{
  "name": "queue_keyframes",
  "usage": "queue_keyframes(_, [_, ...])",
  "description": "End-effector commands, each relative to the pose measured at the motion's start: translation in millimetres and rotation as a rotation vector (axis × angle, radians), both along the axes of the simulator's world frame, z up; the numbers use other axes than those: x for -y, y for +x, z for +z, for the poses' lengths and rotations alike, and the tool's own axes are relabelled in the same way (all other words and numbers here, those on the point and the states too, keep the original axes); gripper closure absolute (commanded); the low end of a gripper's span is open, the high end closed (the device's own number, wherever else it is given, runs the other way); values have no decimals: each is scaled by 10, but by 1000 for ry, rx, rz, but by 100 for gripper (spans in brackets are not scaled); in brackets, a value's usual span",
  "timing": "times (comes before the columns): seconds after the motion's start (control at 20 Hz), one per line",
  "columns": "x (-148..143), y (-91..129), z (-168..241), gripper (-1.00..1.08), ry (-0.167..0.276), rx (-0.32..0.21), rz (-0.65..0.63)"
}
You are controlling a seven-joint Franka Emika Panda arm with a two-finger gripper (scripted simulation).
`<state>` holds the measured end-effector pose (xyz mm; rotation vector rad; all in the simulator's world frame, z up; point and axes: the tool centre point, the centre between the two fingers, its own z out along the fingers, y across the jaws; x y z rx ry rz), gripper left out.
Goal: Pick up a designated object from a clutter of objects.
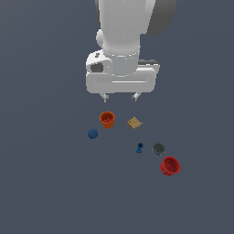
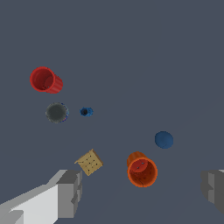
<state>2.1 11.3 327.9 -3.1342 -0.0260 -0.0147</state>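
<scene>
The deep red ribbed cup (image 1: 170,166) stands on the grey floor at the exterior view's lower right, upright with its mouth up; it also shows in the wrist view (image 2: 46,80). My gripper (image 1: 120,97) hangs open and empty well above the floor, far from the red cup and roughly over the orange cup (image 1: 107,119) and the tan flat square (image 1: 134,123). In the wrist view my gripper (image 2: 142,192) shows two wide-apart fingers (image 2: 69,192), with the orange cup (image 2: 142,169) between them and the tan square (image 2: 89,162) beside one.
A blue ball (image 1: 93,133) lies at the exterior view's left of the orange cup. A small blue piece (image 1: 140,147) and a dark grey disc (image 1: 158,148) lie between the tan square and the red cup, the disc closest to the red cup.
</scene>
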Motion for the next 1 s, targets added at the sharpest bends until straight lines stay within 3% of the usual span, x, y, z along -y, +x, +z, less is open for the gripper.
queue_keyframes(0.0, [0, 0, 0, -92, 0, 0, 0])
queue_keyframes(0.45, [-17, 61, -16, -92, -24, 7, 28])
queue_keyframes(0.95, [-105, 170, -85, -92, -23, 6, 6])
